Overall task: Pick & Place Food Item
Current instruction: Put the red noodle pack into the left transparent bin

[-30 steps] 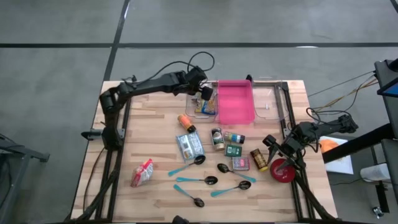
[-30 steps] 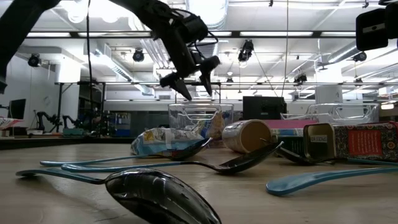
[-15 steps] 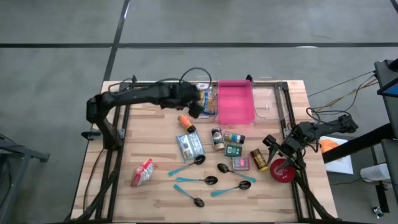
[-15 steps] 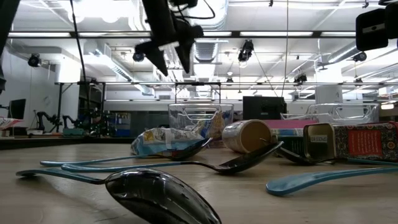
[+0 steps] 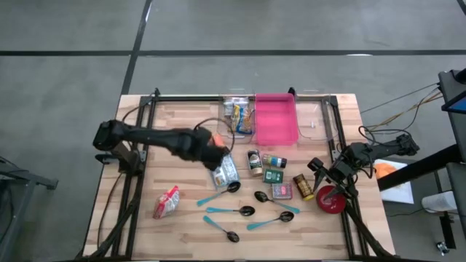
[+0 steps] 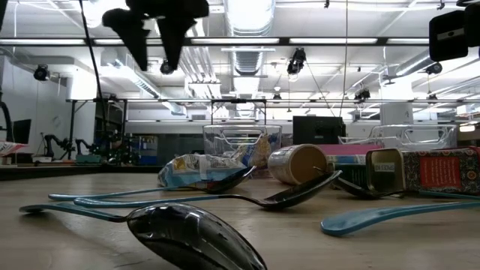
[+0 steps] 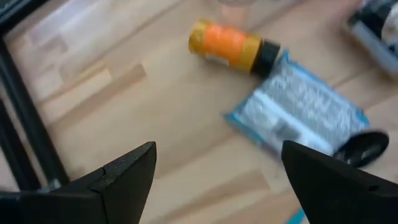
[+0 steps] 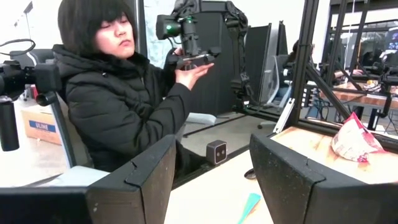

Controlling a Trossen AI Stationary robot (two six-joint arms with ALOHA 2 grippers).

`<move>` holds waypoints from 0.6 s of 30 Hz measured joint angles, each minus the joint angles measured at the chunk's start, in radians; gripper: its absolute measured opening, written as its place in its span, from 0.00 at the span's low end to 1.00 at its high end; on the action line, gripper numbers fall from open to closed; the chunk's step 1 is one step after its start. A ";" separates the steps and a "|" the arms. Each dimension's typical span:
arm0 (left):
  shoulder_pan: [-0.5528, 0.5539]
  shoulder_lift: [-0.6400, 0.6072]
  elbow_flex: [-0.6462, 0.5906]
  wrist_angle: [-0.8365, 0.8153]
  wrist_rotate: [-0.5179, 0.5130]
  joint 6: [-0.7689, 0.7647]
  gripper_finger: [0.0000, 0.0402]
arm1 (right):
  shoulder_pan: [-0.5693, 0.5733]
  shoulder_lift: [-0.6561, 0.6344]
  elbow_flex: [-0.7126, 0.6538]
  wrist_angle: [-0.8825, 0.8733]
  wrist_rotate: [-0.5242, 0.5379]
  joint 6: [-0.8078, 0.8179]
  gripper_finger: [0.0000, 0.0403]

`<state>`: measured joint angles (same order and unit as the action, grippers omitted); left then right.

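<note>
Left tool above the bench, released and empty.

Left tool [image 5: 215, 149] hovers over the orange bottle [image 5: 217, 142] beside the blue packet [image 5: 222, 172]; right tool [image 5: 318, 169], parted and empty, waits at the bench's [image 5: 175, 124] right edge.

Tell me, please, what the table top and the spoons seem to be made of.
The table top looks like pale wood in joined strips, with visible grain and a matt finish. The spoons have dark, glossy bowls that mirror the ceiling lights in the low view, so probably polished metal; their turquoise handles look like plastic, though that is uncertain.
</note>
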<state>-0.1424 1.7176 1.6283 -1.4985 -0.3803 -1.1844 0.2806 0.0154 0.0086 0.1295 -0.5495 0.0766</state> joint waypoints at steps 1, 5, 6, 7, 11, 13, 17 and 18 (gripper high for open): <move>-0.024 0.000 0.000 -0.020 0.006 -0.033 0.86 | 0.000 0.000 0.000 0.000 0.000 -0.001 0.51; -0.114 0.000 0.000 -0.070 0.056 -0.140 0.86 | 0.000 0.000 0.000 0.000 0.000 0.000 0.51; -0.134 0.000 -0.001 -0.070 0.069 -0.162 0.86 | 0.000 0.000 0.000 0.000 0.000 -0.001 0.51; -0.155 0.000 -0.008 -0.070 0.082 -0.182 0.86 | 0.000 0.000 0.000 0.000 0.000 0.000 0.51; -0.222 0.000 -0.046 -0.073 0.144 -0.263 0.86 | 0.000 0.000 0.000 0.000 0.000 -0.001 0.51; -0.243 0.000 -0.074 -0.073 0.170 -0.307 0.86 | 0.000 0.000 0.000 0.000 0.000 0.001 0.51; -0.268 0.000 -0.153 -0.064 0.246 -0.385 0.86 | 0.000 0.000 0.000 0.000 0.000 0.000 0.51; -0.272 0.000 -0.174 -0.053 0.265 -0.395 0.86 | 0.000 0.000 0.000 0.000 0.000 0.001 0.51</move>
<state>-0.4149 1.7180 1.4546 -1.5518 -0.1156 -1.5793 0.2806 0.0154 0.0086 0.1299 -0.5495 0.0776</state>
